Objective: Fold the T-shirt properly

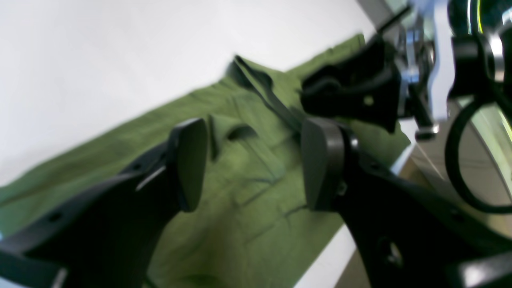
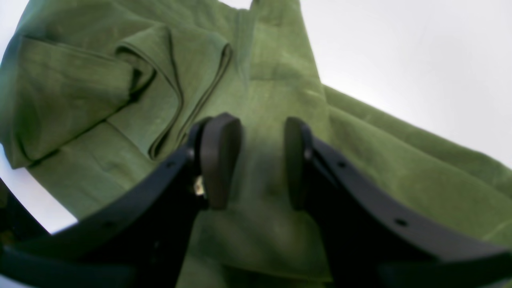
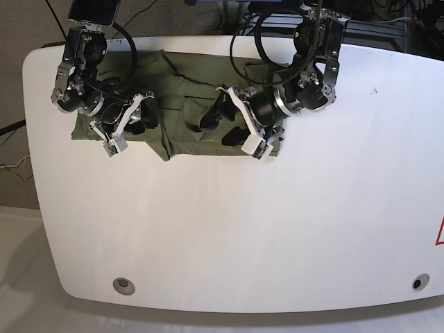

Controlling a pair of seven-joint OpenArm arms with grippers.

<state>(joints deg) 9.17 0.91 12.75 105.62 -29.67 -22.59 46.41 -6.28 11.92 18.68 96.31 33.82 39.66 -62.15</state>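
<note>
Cloth first: the T-shirt lies spread on the white table, near its far edge, with its long axis running across the table from side to side in the base view. It is matte olive-green cotton, soft and creased, with no print. Which end is the collar I cannot tell from the base view. In the right wrist view a layer is doubled over into a loose fold with dark hemmed edges, lying up and to the left of the claw's tips, and flat fabric runs on to the lower right.

The right gripper hangs over the shirt's end on the base view's left; its two black, rounded, paddle-shaped pads stand apart with green cloth showing between them, nothing grasped. The shirt fills nearly everything beneath and around this claw.

The left gripper hangs over the shirt's other end, on the base view's right. It too is released, its pads wide apart and empty, with wrinkled cloth below and between them. A dark strip of hem runs diagonally just beyond its tips. White table shows on both sides of the cloth there.
</note>
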